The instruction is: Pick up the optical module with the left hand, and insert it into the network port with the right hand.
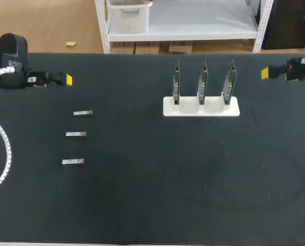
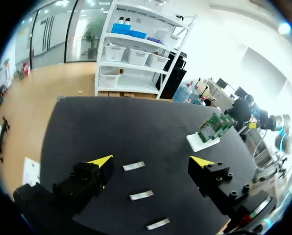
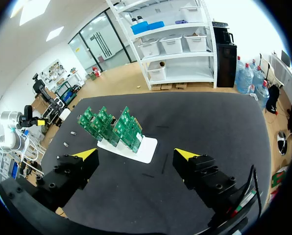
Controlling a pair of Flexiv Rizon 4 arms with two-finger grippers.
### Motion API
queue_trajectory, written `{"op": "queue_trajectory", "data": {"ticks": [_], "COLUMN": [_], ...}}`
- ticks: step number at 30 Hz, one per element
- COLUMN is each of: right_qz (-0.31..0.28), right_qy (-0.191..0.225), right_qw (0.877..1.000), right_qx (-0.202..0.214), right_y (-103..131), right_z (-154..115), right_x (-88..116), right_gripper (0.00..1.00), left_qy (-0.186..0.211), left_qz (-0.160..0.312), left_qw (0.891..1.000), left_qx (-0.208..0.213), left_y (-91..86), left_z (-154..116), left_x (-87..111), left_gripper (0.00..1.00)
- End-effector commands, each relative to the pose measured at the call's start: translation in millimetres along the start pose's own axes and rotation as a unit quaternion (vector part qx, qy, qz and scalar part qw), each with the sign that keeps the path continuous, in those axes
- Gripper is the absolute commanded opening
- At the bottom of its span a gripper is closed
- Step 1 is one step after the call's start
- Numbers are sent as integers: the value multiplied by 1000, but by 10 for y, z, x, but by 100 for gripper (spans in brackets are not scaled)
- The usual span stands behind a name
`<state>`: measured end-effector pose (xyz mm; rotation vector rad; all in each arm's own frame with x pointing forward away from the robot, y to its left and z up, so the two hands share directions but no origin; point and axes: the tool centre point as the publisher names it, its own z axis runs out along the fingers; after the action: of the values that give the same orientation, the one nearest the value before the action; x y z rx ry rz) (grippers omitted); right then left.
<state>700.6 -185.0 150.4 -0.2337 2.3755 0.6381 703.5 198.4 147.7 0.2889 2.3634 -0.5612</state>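
Three small silver optical modules lie in a column on the black table's left side: far (image 1: 83, 113), middle (image 1: 75, 134), near (image 1: 72, 162). My left gripper (image 1: 66, 79) hovers behind them at the back left, open and empty. In its wrist view the modules (image 2: 134, 166) (image 2: 141, 195) (image 2: 158, 224) lie below and between the spread fingers of the left gripper (image 2: 153, 161). A white stand (image 1: 201, 107) holds three upright green network boards (image 1: 203, 82). My right gripper (image 1: 265, 73) hangs open and empty at the back right, with the boards (image 3: 111, 125) ahead of the right gripper (image 3: 136, 154).
The black mat (image 1: 157, 195) covers the whole table. A white ribbed cable (image 1: 6, 148) from my left arm loops over the table's left edge. The stand (image 2: 205, 139) sits well to the right of the modules.
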Motion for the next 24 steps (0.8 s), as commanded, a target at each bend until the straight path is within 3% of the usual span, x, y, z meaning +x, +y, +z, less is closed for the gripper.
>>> {"op": "queue_trajectory", "data": {"ticks": [1,5,8,13,16,18,24], "right_qz": [0,0,0,0,0,0,0], "right_qy": [-1,-1,-1,-1,-1,-1,-1], "right_qw": [1000,1000,1000,1000,1000,1000,1000], "right_qx": [2,2,2,2,2,2,2], "right_y": [5,5,5,5,5,5,5], "right_z": [-4,-4,-4,-4,-4,-4,-4], "right_x": [5,5,5,5,5,5,5], "right_gripper": [100,100,100,100,100,100,100], "left_qy": [25,58,94,158,174,186,233], "left_qz": [44,93,157,244,295,320,378], "left_qw": [997,994,983,957,939,929,894], "left_qx": [-53,-27,-11,16,30,14,56], "left_y": [52,130,182,300,359,397,425], "left_z": [60,77,92,191,227,277,401], "left_x": [-116,-207,-281,-318,-310,-305,-240], "left_gripper": [100,100,100,100,100,100,100]}}
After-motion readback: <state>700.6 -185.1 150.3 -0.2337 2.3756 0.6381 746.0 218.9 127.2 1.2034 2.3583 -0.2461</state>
